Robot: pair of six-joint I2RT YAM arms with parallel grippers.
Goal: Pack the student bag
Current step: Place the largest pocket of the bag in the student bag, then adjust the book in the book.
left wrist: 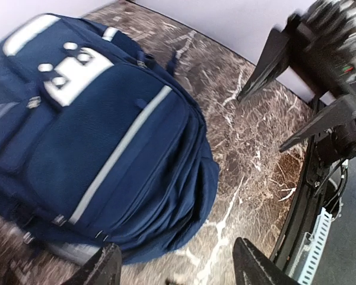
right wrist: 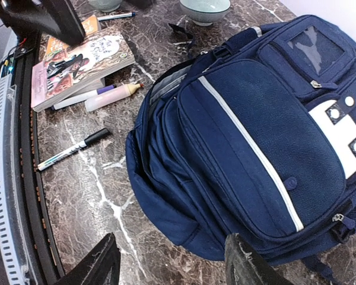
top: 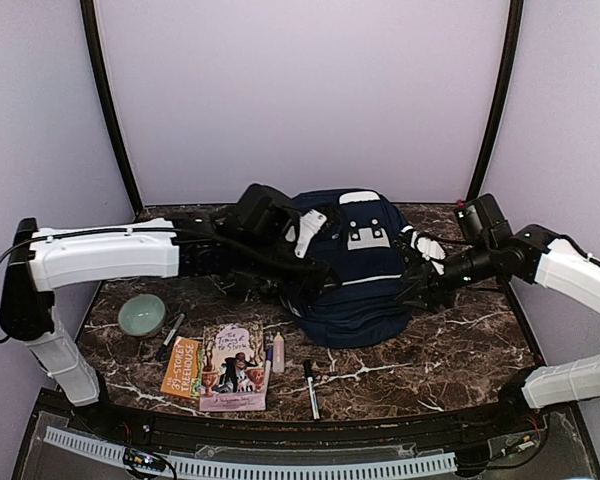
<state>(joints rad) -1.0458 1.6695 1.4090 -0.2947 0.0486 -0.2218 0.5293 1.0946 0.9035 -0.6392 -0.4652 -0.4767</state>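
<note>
- The student bag (top: 352, 272) lies front face up in the middle of the bench (top: 460, 350), between the two arms and behind the loose items.
- We see nothing going into it at this moment. Both books (right wrist: 83, 56), the pale tube (right wrist: 113, 96), the black-capped marker (right wrist: 74, 148) and the green bowl (top: 142, 314) all lie out on the bench in front of the bag, to its left in the top view.
- A second pen (top: 170, 335) lies just beside the bowl, also unpacked.
- In the right wrist view a strip of grey lining shows at the bag's upper edge, so we judge the main zip is at least partly open. We cannot see inside, so we cannot say whether anything is in there.
- The left claw (left wrist: 177, 248) hangs above the bag's lower end with its fingers spread wide and nothing between them.
- The right claw (right wrist: 172, 237) is also spread and empty, near the bag's lower side.
- Our judgement: the packing is at an early stage. The opening needs widening or holding, and every visible item has yet to be picked up and put in.
</note>
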